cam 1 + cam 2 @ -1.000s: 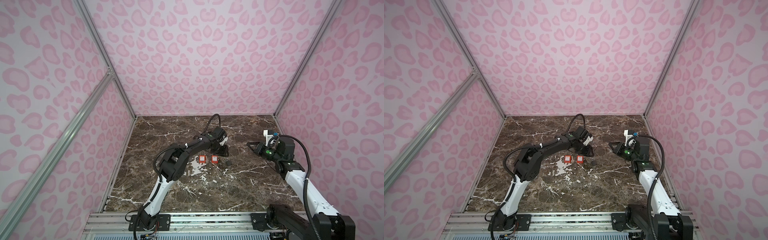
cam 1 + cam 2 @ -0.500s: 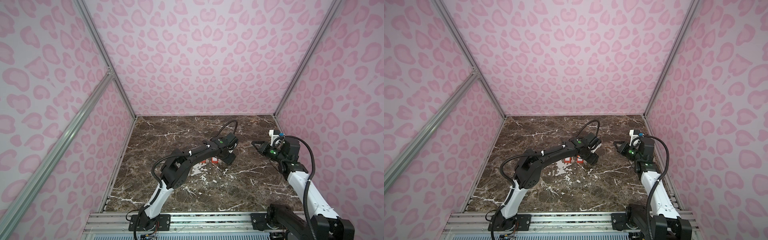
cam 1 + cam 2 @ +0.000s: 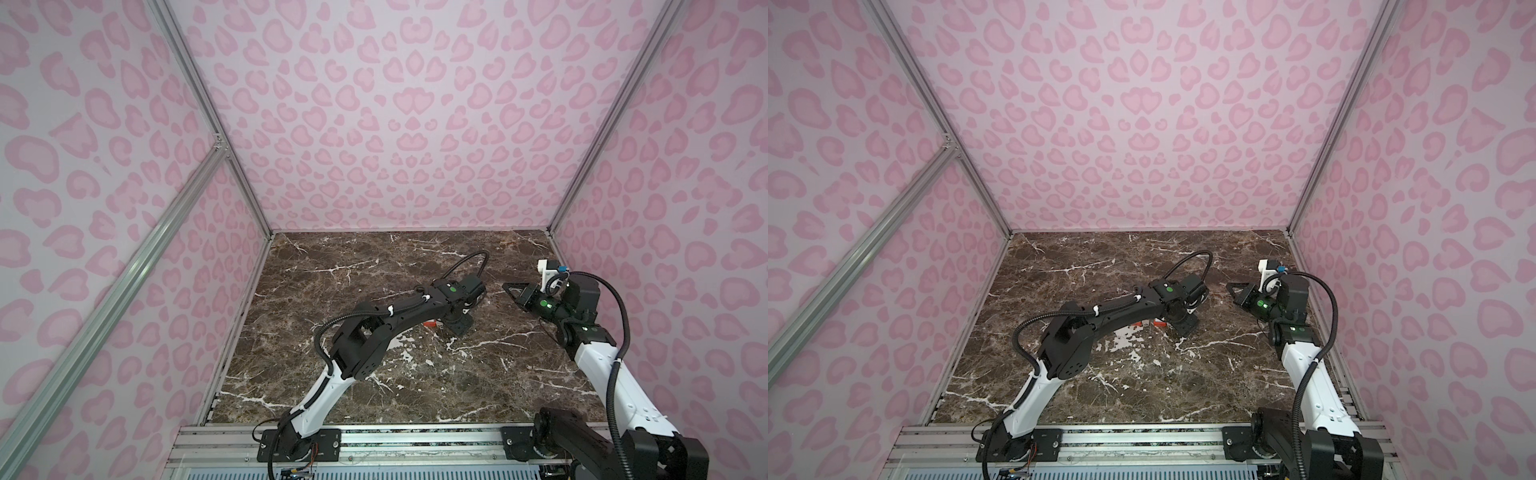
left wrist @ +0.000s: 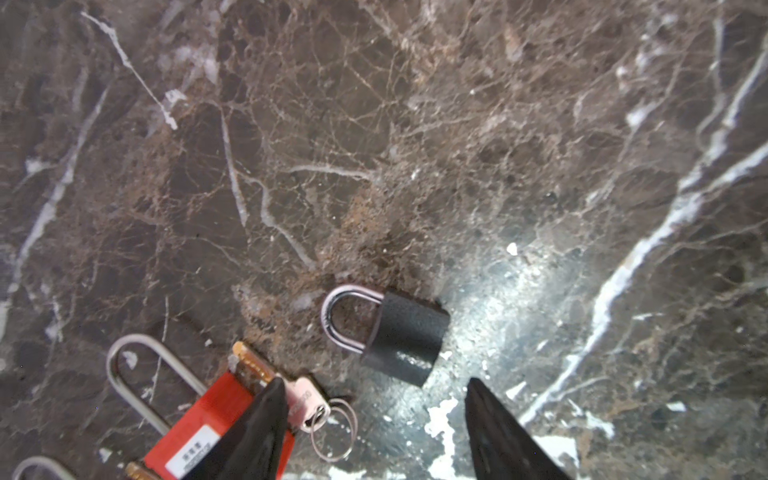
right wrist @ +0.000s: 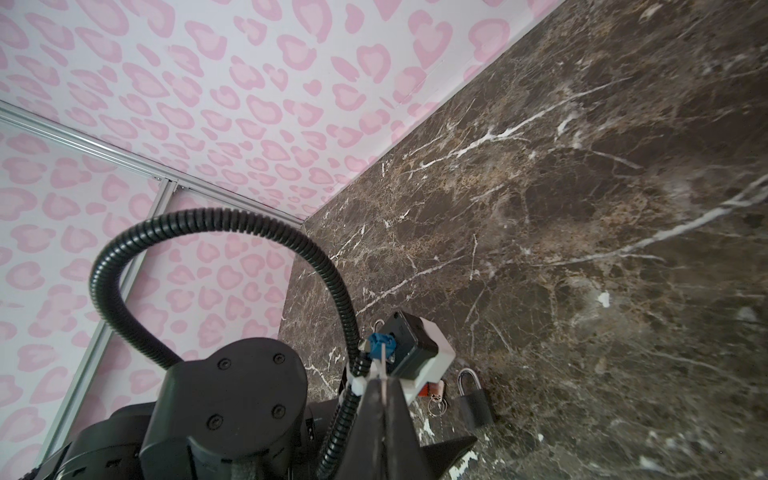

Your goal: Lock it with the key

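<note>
hovering low, left gripper (image 4: 374, 384) spread, holding nothing. key (image 4: 305, 397) (ring attached) lies flat beside red padlock (image 4: 208, 415), off to one side of gap. black padlock (image 4: 409, 336) just ahead of gap, long axis roughly along closing line. right gripper (image 3: 508, 286) clenched, well apart; left nearer.

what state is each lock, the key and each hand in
black padlock, shackle closed, lying flat
red padlock, lying flat, shackle state unclear
key, on the table by the red padlock, not gripped
left hand, open, empty, above the key
right hand, shut, raised off the table
</note>
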Robot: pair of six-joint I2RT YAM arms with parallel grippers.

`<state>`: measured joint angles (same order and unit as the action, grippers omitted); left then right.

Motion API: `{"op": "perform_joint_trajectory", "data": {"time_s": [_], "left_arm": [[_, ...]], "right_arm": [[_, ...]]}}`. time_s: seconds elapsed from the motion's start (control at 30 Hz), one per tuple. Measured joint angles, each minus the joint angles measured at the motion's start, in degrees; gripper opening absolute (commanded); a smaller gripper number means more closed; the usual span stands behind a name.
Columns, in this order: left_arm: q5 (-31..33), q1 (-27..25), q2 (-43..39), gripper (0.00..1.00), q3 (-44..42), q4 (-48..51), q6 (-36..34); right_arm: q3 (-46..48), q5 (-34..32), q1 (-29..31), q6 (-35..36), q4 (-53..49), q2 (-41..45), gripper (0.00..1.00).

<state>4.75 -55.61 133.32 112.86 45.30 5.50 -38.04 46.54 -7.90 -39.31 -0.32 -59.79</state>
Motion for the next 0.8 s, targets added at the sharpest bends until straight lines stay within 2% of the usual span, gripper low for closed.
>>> {"op": "perform_joint_trajectory", "data": {"time_s": [0.8], "left_arm": [[3.3,-1.01,2.97,0.71,3.28,3.02,-1.62]], "right_arm": [[0.0,0.42,0.0,0.09,-0.07,0.0,0.0]]}}
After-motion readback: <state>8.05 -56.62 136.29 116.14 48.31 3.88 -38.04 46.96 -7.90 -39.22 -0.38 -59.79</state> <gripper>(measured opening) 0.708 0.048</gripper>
